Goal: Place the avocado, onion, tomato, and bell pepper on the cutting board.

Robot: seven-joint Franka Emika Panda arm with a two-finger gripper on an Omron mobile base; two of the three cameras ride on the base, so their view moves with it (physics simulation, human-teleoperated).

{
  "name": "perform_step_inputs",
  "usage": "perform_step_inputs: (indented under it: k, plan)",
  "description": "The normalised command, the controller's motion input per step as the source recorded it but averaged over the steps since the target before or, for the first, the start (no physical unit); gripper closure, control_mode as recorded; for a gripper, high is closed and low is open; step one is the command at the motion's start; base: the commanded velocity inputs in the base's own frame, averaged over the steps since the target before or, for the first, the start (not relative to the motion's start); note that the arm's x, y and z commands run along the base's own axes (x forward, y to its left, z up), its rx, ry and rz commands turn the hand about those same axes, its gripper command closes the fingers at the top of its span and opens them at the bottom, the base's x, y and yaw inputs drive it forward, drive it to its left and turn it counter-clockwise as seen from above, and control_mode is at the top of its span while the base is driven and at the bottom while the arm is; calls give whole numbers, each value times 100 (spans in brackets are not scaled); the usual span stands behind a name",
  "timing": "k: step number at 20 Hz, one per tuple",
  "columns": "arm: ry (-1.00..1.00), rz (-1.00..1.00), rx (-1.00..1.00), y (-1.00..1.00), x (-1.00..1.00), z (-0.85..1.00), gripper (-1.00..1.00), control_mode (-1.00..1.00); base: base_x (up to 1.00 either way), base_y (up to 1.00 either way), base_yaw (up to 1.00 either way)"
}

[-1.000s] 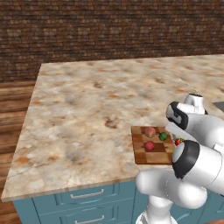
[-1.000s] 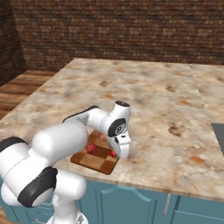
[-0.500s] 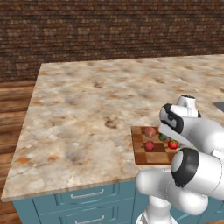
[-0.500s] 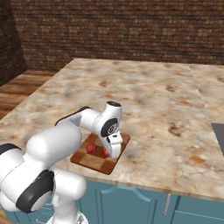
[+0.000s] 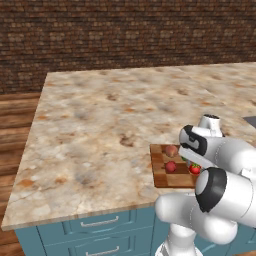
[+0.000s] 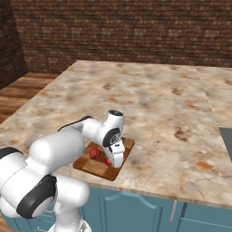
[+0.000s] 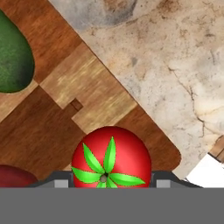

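Tomato (image 7: pixel 111 157) is just above the cutting board (image 7: pixel 52 127) (near a corner), gripper (image 7: pixel 109 186) clamped around it

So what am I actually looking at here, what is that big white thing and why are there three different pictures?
The white thing is a robot arm in a simulated kitchen, bent down over a checkered wooden cutting board on a stone counter. Two pictures come from cameras on its base, looking from behind over its left and right sides. The third comes from a camera on its hand, looking straight down past the claw. On or just above the board you can see a pale onion, a dark red ball, a green avocado and a tomato with a green leafy top. The tomato sits right at the claw's tips, held just above the board.
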Motion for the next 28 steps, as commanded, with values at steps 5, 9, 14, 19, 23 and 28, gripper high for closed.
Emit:
perform_step_inputs:
  k: [5, 9, 14, 19, 23, 28]
  plan:
    - [0, 0, 0, 3, 11, 0, 100, -100, 0, 0, 0]
    - [-3, 0, 0, 11, 6, -1, 100, -100, 0, 0, 0]
    - [-2, 0, 0, 18, 9, -5, 100, -100, 0, 0, 0]
    - [-1, 0, 0, 15, 5, -9, 100, -100, 0, 0, 0]
    - [-1, 0, 2, 1, 0, -11, 100, -100, 0, 0, 0]
    - [-3, 0, 3, 0, 1, -8, -100, -100, 0, 0, 0]
